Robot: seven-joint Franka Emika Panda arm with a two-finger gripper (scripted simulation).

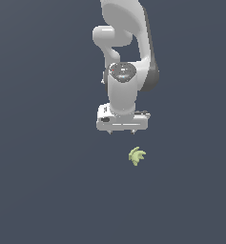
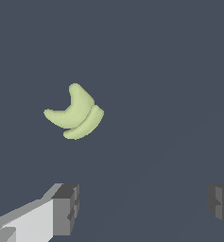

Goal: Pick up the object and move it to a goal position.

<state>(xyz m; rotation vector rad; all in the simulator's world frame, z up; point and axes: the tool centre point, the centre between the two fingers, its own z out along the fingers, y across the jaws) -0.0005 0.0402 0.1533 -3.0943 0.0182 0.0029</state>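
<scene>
Seen across the exterior view from its left: bare dark slate-grey floor (image 1: 38,190), then my white, rounded, jointed arm (image 1: 126,57) reaching down to its pale, blocky two-fingered gripper (image 1: 122,132), then, just toward that view's right and below, the small pale yellow-green bunch of curved, banana-like lobes (image 1: 137,156), lying alone on the floor. My gripper hangs above the surface and apart from the bunch, touching nothing. In the wrist view my two dark-tipped fingers (image 2: 66,208) stand spread wide with empty floor between them; the bunch (image 2: 75,113) sits outside that gap, so I am not yet aligned over it.

I judge the bunch light and rigid, its curved lobes smooth and likely to slip or roll if pinched on a tip. The best hold, I think, is across the thick middle where the lobes join.

Count: one bunch, one arm, one gripper with two fingers. No goal marker is visible.
</scene>
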